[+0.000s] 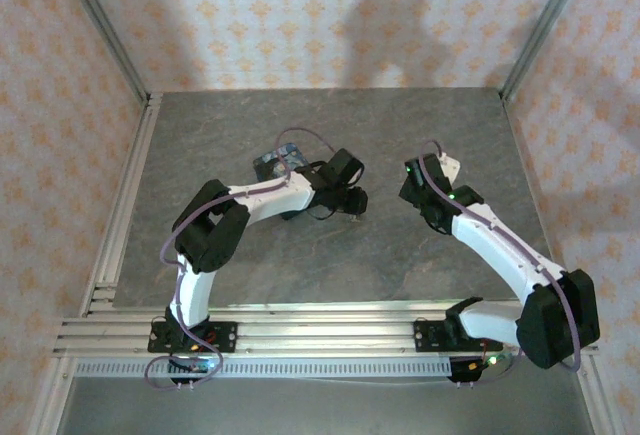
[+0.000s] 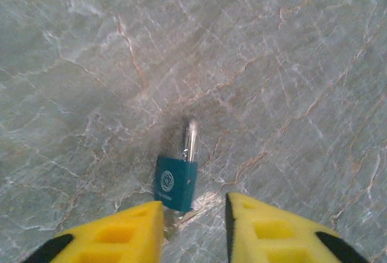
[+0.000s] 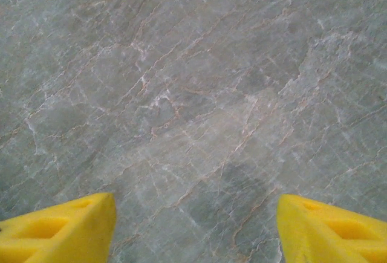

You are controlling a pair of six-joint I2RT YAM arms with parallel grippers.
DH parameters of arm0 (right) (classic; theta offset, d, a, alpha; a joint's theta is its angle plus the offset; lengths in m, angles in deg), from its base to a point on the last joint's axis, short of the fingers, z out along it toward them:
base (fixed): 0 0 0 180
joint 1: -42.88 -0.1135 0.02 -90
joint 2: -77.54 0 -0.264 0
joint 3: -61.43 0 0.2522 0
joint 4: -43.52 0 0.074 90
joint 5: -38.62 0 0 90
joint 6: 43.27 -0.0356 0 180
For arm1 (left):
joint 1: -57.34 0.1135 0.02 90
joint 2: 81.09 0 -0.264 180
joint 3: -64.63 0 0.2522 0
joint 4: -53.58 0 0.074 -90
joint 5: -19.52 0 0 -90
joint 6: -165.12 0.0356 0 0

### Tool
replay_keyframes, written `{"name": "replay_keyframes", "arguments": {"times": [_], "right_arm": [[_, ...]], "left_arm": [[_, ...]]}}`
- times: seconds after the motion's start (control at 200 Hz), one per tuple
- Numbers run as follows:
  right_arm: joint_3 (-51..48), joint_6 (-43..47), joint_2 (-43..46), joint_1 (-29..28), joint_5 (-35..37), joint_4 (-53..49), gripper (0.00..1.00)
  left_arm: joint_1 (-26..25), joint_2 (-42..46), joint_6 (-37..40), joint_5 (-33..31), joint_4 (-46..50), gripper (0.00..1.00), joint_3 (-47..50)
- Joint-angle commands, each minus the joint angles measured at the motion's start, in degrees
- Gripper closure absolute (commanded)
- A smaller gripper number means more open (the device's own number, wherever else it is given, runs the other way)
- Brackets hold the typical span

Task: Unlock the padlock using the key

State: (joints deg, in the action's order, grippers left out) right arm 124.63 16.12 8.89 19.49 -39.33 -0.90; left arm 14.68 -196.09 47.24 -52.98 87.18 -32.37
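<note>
Left claw (image 2: 195,207) parted, right claw (image 3: 195,199) wide

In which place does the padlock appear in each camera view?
Left wrist: padlock low centre, at the fingertips of the left gripper.
Top external: hidden under the left gripper, near the centre.
Right wrist: no padlock, only marble table ahead of the right gripper.
Shared landmark: the veined marble table.

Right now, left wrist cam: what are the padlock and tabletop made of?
Padlock: teal body, smooth painted or anodised metal by its look; shackle bare shiny metal, it glints. Tabletop: grey stone look, pale and rusty veins, matte; possibly printed laminate.
</note>
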Motion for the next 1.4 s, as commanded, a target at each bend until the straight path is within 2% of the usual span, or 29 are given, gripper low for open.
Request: {"name": "replay_keyframes", "arguments": {"times": [0.0,0.03,0.125,0.14,0.245,0.345,0.47,0.591,0.716,0.811,0.866,0.901,0.991,1.051,1.101,1.181,1.261,1.321,1.346,1.396], "right_arm": [[-0.33,2.34,2.51,0.28,7.09,1.23,0.21],[0.00,2.97,2.54,0.28,8.92,1.42,0.17],[0.84,7.06,2.23,0.28,14.64,3.74,0.03],[0.90,7.84,2.16,0.28,15.38,4.47,0.01],[-0.23,13.19,1.16,0.75,21.96,10.95,0.00],[-1.92,16.96,-1.18,3.60,21.91,17.27,0.00],[-6.53,21.78,-3.22,7.33,20.19,27.35,0.00],[-11.87,22.16,-3.95,10.25,19.33,35.13,0.00],[-19.15,25.89,-4.79,11.16,19.42,48.86,0.00],[-24.20,28.36,-8.53,12.12,18.47,62.49,0.00],[-24.31,29.97,-10.30,12.27,18.18,65.59,0.00],[-23.63,30.89,-10.39,12.37,16.23,64.18,0.00],[-26.12,35.48,-12.88,12.96,13.45,74.33,0.00],[-26.89,34.55,-14.59,13.92,11.97,76.17,0.00],[-28.79,34.65,-16.40,14.64,11.09,82.40,0.00],[-28.90,33.27,-14.38,15.57,8.70,78.86,0.00],[-31.59,32.93,-16.82,16.82,5.18,85.33,0.00],[-33.12,33.33,-20.53,17.12,6.24,93.77,0.00],[-32.70,33.26,-19.67,17.10,6.12,91.85,0.00],[-29.49,31.86,-17.56,17.39,5.71,81.87,0.01]], "left_arm": [[0.34,5.12,5.21,-5.81,5.60,0.60,-3.85],[0.59,6.94,6.34,-7.08,6.89,0.54,-4.46],[1.86,10.81,11.05,-11.35,10.96,0.03,-6.28],[2.14,11.45,11.94,-12.20,11.51,0.00,-6.62],[5.67,15.92,17.90,-16.89,15.60,0.00,-8.28],[12.09,20.66,21.09,-18.63,15.39,0.00,-6.73],[20.13,30.16,24.99,-21.33,0.06,0.00,6.52],[26.20,36.30,29.07,-19.93,-11.31,0.00,18.23],[28.62,38.35,32.19,-23.27,-19.66,0.00,28.95],[31.69,40.32,29.08,-23.59,-31.52,0.00,40.12],[33.07,41.48,27.84,-24.36,-36.18,0.00,44.91],[33.69,41.69,27.86,-25.46,-37.73,0.00,46.96],[34.68,40.97,29.59,-28.07,-38.71,0.00,49.54],[35.90,40.32,29.41,-28.02,-42.33,0.00,52.22],[36.69,40.10,29.05,-27.34,-46.28,0.00,54.88],[37.39,40.04,28.58,-27.12,-52.29,0.00,58.51],[37.84,38.98,29.08,-26.19,-59.52,0.00,62.10],[38.46,36.62,29.27,-25.11,-64.51,0.00,63.51],[38.75,35.09,29.20,-24.39,-65.85,0.00,63.54],[38.96,31.36,29.43,-23.57,-66.85,0.00,62.19]]}}
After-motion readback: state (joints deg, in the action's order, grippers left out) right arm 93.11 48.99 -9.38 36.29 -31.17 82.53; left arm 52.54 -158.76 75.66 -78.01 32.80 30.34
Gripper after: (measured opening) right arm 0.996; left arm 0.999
